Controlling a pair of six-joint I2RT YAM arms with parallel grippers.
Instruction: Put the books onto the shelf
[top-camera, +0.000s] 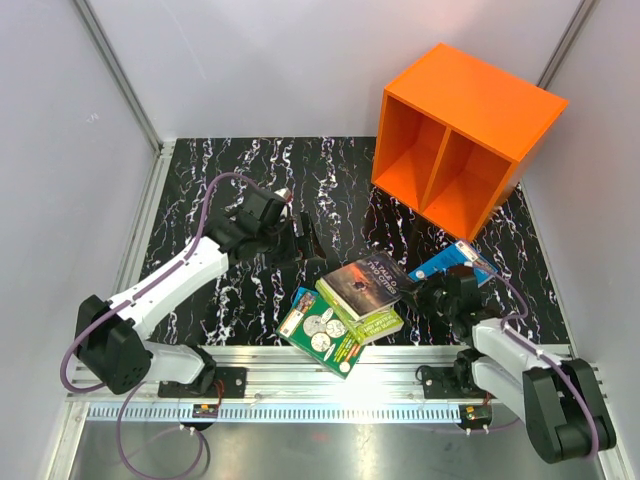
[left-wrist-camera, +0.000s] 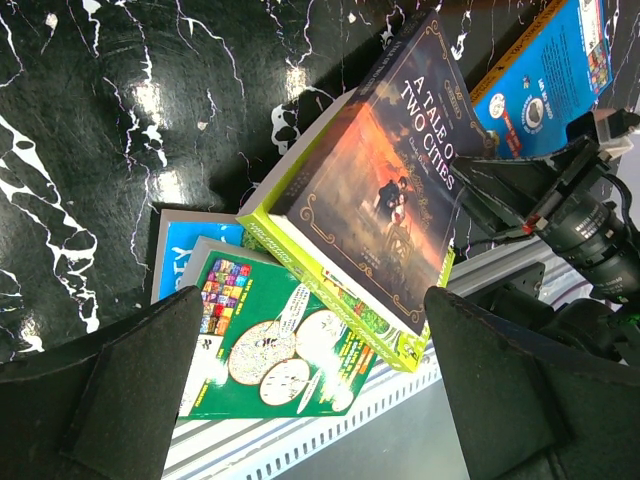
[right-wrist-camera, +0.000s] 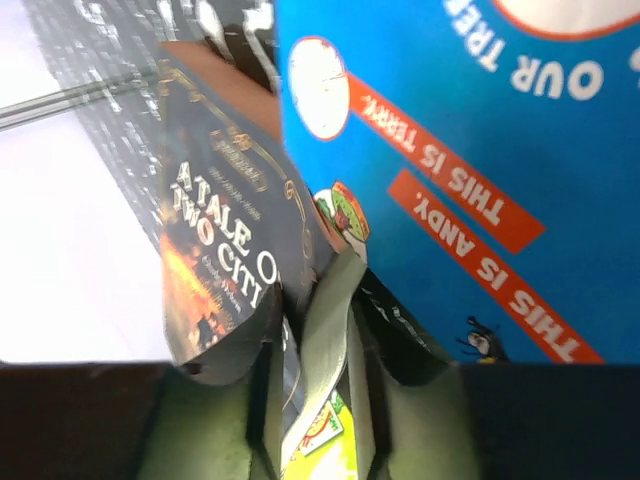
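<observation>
- The orange shelf (top-camera: 470, 95), smooth and boxy, stands angled at the far right corner of the table (top-camera: 200, 180). Its two tall compartments face the books, with bare black, white-veined table between.
- The books lie fanned in a pile at the near edge beside a metal rail (top-camera: 300, 385). The glossy dark book (top-camera: 365, 280) is on top of the light-green book (top-camera: 378, 326), with the green coin book (top-camera: 320, 332) to the left and the blue book (top-camera: 452, 265) to the right.
- The left wrist and top external views show a second blue book (left-wrist-camera: 185, 255) under the pile.
- The left fingers (left-wrist-camera: 130, 390) are spread wide and hold nothing, with open table around them.
- The right fingers (right-wrist-camera: 80, 420) flank the pile's curled page corner. I cannot tell whether they grip it.
</observation>
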